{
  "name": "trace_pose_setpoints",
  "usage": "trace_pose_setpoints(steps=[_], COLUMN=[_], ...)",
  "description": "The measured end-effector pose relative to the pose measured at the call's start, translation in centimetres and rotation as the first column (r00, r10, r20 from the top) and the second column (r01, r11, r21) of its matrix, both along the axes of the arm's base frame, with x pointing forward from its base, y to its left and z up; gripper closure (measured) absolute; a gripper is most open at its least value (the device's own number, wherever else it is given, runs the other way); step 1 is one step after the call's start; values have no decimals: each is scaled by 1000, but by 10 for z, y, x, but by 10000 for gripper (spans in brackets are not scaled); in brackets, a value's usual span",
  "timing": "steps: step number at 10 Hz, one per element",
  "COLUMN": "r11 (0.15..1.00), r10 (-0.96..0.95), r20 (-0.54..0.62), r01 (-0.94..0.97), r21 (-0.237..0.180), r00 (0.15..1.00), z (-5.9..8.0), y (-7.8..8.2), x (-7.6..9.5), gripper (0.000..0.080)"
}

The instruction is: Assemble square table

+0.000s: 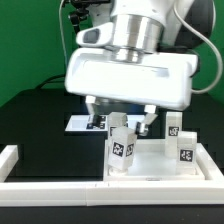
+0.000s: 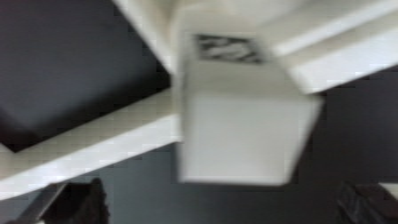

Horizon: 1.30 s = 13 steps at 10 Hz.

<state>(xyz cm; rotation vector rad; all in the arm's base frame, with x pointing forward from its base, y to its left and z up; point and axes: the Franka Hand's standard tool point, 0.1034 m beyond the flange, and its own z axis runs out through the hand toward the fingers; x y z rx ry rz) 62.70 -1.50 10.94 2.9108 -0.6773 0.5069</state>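
Note:
The square table's white slab point(image 1: 155, 168) lies flat at the front of the exterior view's right half. Four white tagged legs stand upright on it: one near its front left point(image 1: 120, 148), one just behind that, one at the back right point(image 1: 173, 127), one at the front right point(image 1: 186, 149). My gripper point(image 1: 122, 118) hangs open just above the front-left leg, a dark finger point(image 1: 95, 116) on either side of its top, holding nothing. In the wrist view that leg point(image 2: 246, 130) fills the middle, tag at its far end. The gripper point(image 2: 222, 205) straddles its near end, and the slab's white rim point(image 2: 89, 155) runs slantwise behind.
The marker board point(image 1: 78, 123) lies on the black table behind the slab, toward the exterior view's left. A low white border wall point(image 1: 10, 165) runs along the front and the exterior view's left. The big white hand body point(image 1: 130, 75) hides the area behind.

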Motion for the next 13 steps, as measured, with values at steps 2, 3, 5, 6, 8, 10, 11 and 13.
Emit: trace_pose_setpoints(steps=[2, 3, 5, 6, 8, 10, 11, 13], r11=[1000, 1000, 998, 995, 979, 979, 980, 981], r10=[-27, -5, -34, -48, -100, -98, -88, -84], r20=[-100, -151, -212, -205, -148, -122, -124, -142], r01=[28, 8, 45, 65, 124, 117, 108, 107], r21=[11, 22, 47, 78, 165, 166, 164, 163], r00=[995, 989, 977, 978, 984, 988, 988, 986], z=[-11, -9, -5, -1, 7, 3, -1, -10], y=[-5, -5, -13, -6, 3, 16, 13, 16], x=[-7, -7, -7, -6, 1, 4, 1, -8], gripper=[151, 151, 151, 151, 151, 151, 151, 151])
